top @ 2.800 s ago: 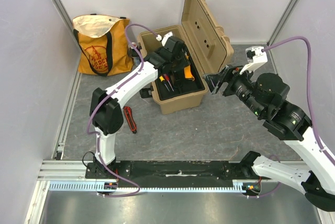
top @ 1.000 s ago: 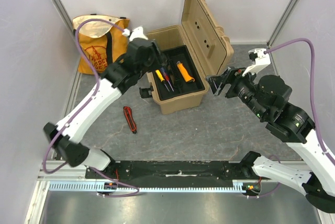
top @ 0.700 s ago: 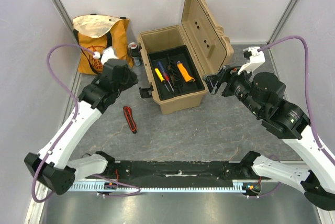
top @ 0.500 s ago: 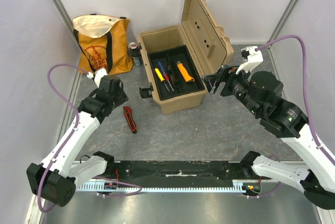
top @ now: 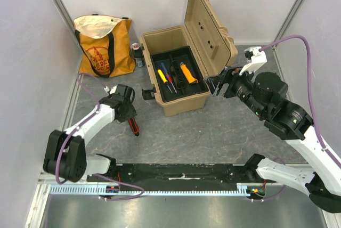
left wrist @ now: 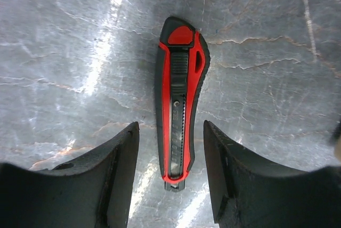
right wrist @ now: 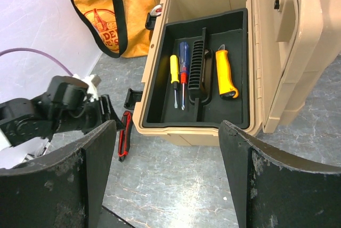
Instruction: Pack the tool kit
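Note:
The tan toolbox (top: 160, 41) stands open, lid (top: 210, 28) raised to the right, also in the right wrist view (right wrist: 202, 135). Its black inner tray (top: 165, 94) holds a yellow-handled screwdriver (top: 163, 77), a red-blue screwdriver (top: 168, 75) and an orange-handled tool (top: 187, 73). A red-and-black utility knife (top: 132, 120) lies on the floor left of the box. My left gripper (top: 126, 112) is open just above it; in the left wrist view the knife (left wrist: 180, 97) lies lengthwise between the fingers (left wrist: 120, 172), untouched. My right gripper (top: 217, 85) is open and empty beside the box's right side.
An orange-and-cream tote bag (top: 104, 44) stands at the back left. A small can (top: 137, 51) stands between the bag and the box. A black latch (top: 148, 94) sticks out from the box's left side. Walls close in on both sides.
My left arm has pulled out of the toolbox, swung left and down, and now hovers over the utility knife. My right gripper has stayed in place.

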You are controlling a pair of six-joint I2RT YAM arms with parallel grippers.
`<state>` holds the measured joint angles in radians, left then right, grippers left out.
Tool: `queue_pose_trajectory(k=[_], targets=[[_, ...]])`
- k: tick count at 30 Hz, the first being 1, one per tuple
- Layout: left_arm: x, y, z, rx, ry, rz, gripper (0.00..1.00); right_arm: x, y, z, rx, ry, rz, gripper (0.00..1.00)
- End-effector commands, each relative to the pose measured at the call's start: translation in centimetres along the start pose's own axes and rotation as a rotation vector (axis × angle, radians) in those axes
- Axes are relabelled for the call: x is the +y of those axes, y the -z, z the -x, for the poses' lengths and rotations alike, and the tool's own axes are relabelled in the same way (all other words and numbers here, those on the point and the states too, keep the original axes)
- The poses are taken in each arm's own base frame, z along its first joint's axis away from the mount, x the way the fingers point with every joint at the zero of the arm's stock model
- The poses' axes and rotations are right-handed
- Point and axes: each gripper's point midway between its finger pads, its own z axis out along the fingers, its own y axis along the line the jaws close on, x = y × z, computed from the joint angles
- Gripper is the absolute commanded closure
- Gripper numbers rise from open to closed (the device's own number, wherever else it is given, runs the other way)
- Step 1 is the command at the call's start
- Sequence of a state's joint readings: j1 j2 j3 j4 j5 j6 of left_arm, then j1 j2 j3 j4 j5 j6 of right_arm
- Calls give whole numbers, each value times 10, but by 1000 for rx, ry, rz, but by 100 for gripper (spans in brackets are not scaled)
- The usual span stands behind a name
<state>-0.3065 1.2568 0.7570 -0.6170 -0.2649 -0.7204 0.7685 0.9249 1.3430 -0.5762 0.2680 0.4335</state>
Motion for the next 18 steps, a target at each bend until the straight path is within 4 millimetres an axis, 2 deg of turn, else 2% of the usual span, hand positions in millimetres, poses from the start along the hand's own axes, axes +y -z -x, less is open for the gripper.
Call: queue_pose_trajectory(k=[1,9,12,15,18], targets=[[-15,-21,-7,53,-23,-42,43,7,10,25,-78,-2,31,16],[-10,-41,-22,103,-28,-5,48,6,19,31,-96,-4,32,16],[-8,-42,-23,104,-31,9,57,7,22,35,-106,-7,37,16],[-6,-39,-23,107,-34,15,71,7,26,37,-112,-9,40,16],[-7,-27,-13,74,-27,4,86,7,26,38,-115,-12,44,16]])
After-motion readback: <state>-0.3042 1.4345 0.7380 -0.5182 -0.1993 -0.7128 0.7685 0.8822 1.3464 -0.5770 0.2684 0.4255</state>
